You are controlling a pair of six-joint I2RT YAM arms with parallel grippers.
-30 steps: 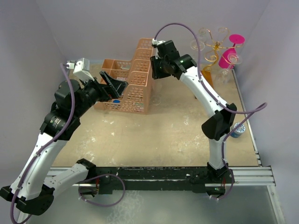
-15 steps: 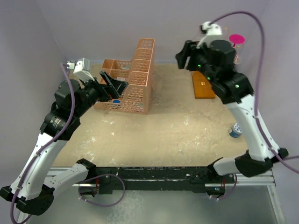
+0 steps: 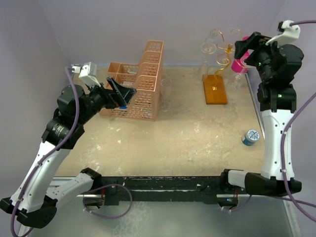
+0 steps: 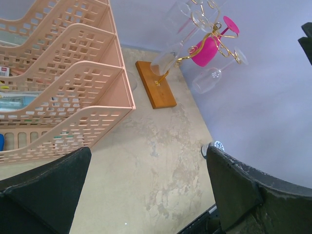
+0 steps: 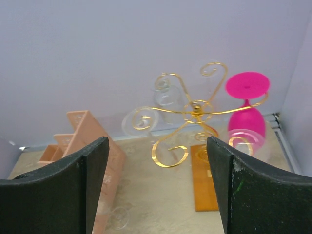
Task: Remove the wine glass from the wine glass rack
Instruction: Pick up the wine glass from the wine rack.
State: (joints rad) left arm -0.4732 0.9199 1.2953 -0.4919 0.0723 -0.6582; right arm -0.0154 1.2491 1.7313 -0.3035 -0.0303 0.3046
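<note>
The wine glass rack [image 3: 222,54] is a gold wire stand with spiral arms on an orange base [image 3: 215,90] at the back right. A pink wine glass [image 3: 239,65] and clear glasses [image 3: 208,48] hang upside down from it. My right gripper [image 3: 245,48] is open and empty, raised just right of the rack and close to the pink glass. In the right wrist view the rack [image 5: 195,109], pink glass [image 5: 246,117] and a clear glass [image 5: 141,119] lie ahead of the open gripper [image 5: 156,161]. My left gripper [image 3: 123,95] is open over the basket; it also shows in the left wrist view [image 4: 148,161].
A peach lattice basket [image 3: 140,81] stands at the back left. A clear glass [image 3: 165,86] stands on the table beside it. A small blue-and-white round object [image 3: 251,137] lies near the right edge. Purple walls close in the back and sides.
My right arm has swung from beside the basket across to the right and up, ending beside the rack. The left arm has not moved.
</note>
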